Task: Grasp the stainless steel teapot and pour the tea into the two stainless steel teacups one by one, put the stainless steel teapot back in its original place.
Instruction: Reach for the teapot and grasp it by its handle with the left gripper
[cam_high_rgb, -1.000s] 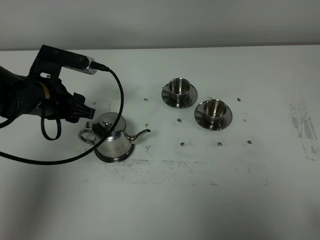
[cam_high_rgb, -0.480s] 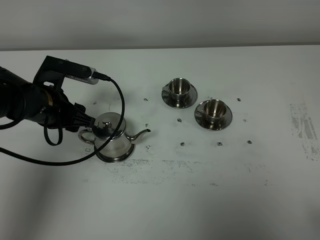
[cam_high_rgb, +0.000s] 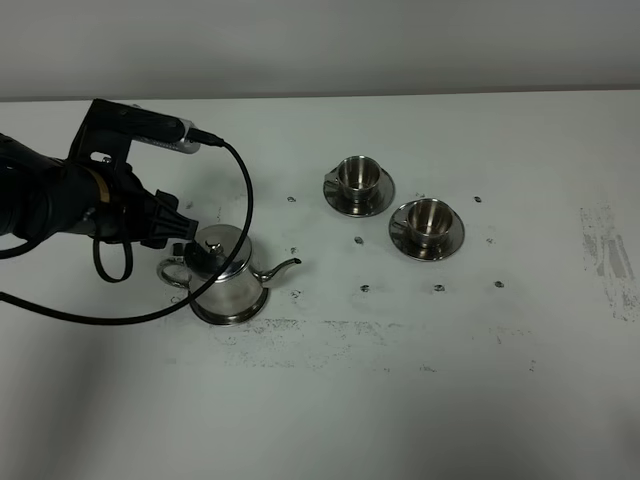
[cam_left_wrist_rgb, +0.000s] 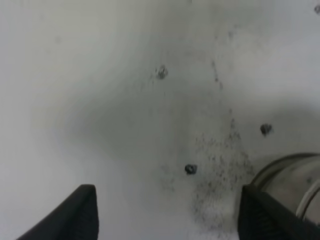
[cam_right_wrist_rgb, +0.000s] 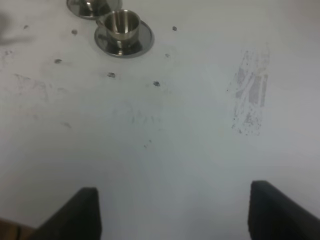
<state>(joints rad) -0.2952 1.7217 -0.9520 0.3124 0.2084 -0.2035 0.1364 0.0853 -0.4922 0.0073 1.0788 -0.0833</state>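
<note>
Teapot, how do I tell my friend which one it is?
On the white table, look left, beside the black robot arm. The teapot stands there, shiny steel. Unlike the two small cups farther right, it is bigger, with a knobbed lid and thin curved spout.

No text, label, brand, number or sign can be read in any view. The tabletop (cam_high_rgb: 520, 400) shows only dark specks and grey scuffs, none forming letters or digits. The teapot (cam_high_rgb: 228, 283) and the cups (cam_high_rgb: 357, 176) appear too small to tell whether the steel bears any stamp.
</note>
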